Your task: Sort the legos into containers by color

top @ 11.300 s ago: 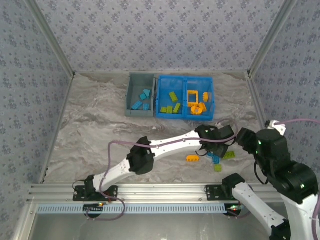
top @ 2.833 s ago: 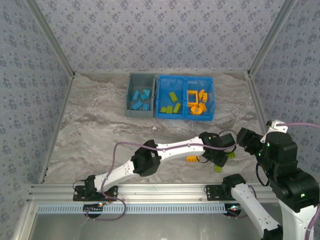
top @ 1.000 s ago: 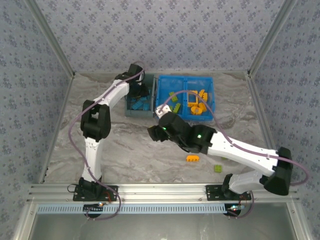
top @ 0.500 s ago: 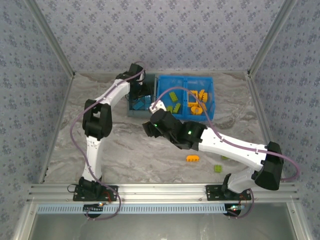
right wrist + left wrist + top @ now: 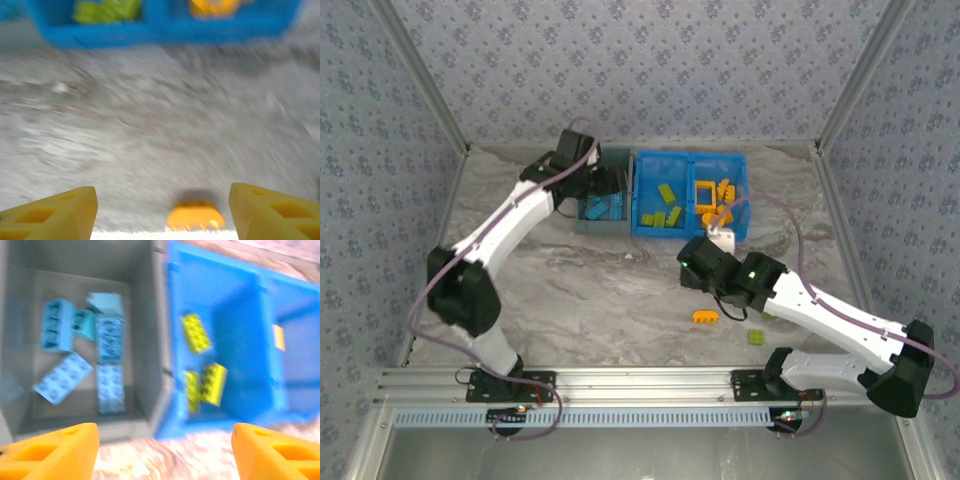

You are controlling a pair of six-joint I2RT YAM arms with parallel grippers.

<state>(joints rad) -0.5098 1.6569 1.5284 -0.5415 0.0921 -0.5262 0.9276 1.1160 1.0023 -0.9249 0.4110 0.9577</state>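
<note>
Sorting judged nearly complete: blue bricks (image 5: pixel 110 340) lie in grey bin (image 5: pixel 142 305), green and orange ones in blue bin (image 5: pixel 240 325). 1 orange brick (image 5: pixel 706 316) and 2 green bricks (image 5: pixel 756 337) lie loose on table (image 5: pixel 570 290). Left gripper (image 5: pixel 165 440) and right gripper (image 5: pixel 162 200) spread, empty.

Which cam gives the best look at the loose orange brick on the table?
Top external: the orange brick lies whole and sharp on the table. Right wrist sees it closer, but motion-blurred and cut off at the bottom edge of the frame.

2 white arms (image 5: pixel 515 220), black joints (image 5: pixel 465 297), purple cables (image 5: pixel 413 310), orange claw fingers (image 5: pixel 50 450).
</note>
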